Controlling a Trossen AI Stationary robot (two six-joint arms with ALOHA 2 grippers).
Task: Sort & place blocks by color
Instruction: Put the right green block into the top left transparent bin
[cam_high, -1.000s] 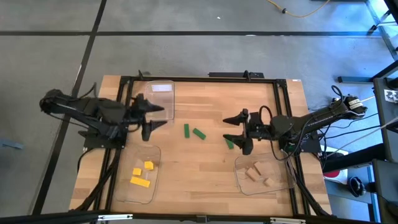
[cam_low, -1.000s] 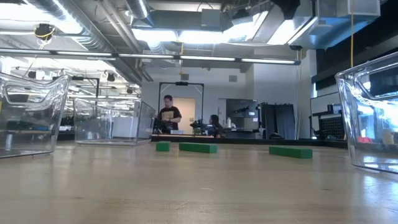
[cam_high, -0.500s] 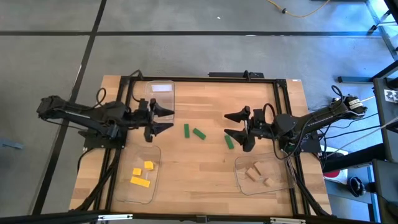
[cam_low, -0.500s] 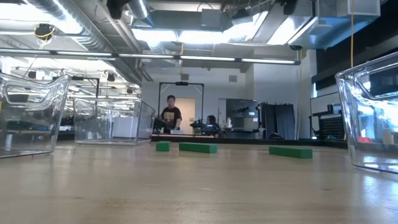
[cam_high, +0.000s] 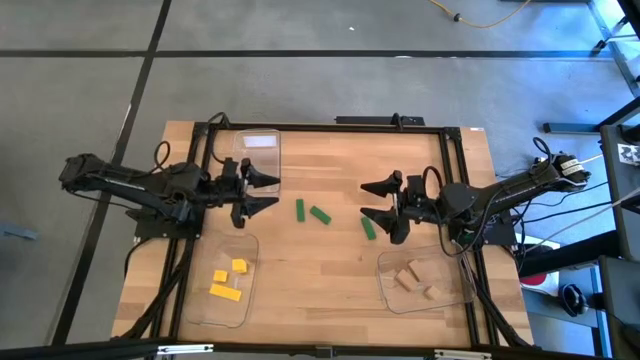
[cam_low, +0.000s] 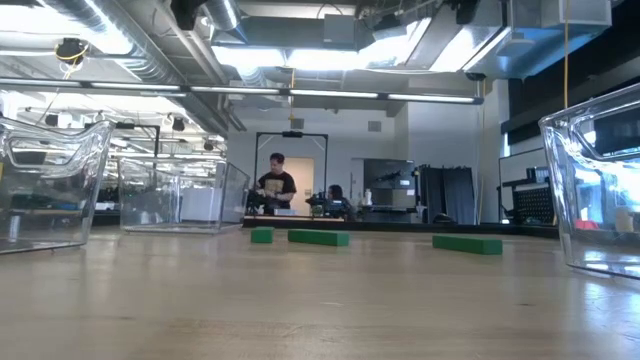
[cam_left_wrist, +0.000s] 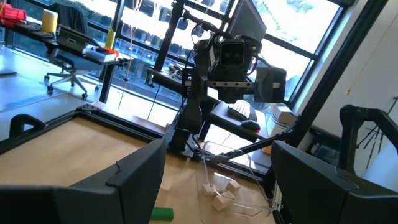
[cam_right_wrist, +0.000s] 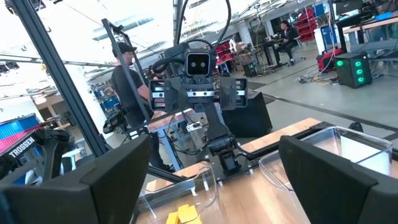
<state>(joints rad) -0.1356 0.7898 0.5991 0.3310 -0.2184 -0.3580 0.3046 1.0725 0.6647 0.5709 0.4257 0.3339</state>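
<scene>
As the high view shows, three green blocks (cam_high: 318, 213) lie on the bare table (cam_high: 330, 160) between the left gripper (cam_high: 262, 190) and the right gripper (cam_high: 377, 200), both with fingers spread wide and holding nothing, while yellow blocks (cam_high: 230, 278) sit in the near left tray (cam_high: 243, 310) and tan blocks (cam_high: 413, 279) in the near right tray (cam_high: 385, 290). In the low view the green blocks (cam_low: 318, 237) lie flat and low; they look light, stiff and smooth, so I would pinch one across its narrow sides at the middle. In the wrist views each arm's dark fingers (cam_left_wrist: 134, 180) (cam_right_wrist: 323, 177) stand far apart with nothing between them.
</scene>
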